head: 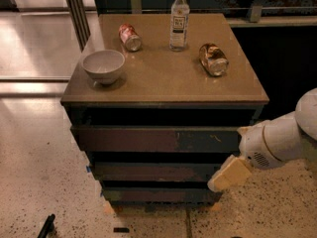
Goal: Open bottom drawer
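Observation:
The bottom drawer [158, 195] is the lowest and narrowest dark brown front of the cabinet, just above the floor. Its front sits flush and its inside is hidden. My gripper [227, 175] is pale yellow on a white arm [277, 143]. It comes in from the right, low beside the cabinet's right edge. Its tip sits at the right end of the middle drawer [153, 171], just above the bottom drawer's right corner. I cannot tell whether it touches either front.
The top drawer [158, 139] has pale scratches. On the cabinet top [163, 83] stand a white bowl [103, 66] and a water bottle [179, 20], with two cans [130, 37] [213, 59] lying down. A dark object [47, 226] lies on the speckled floor at lower left.

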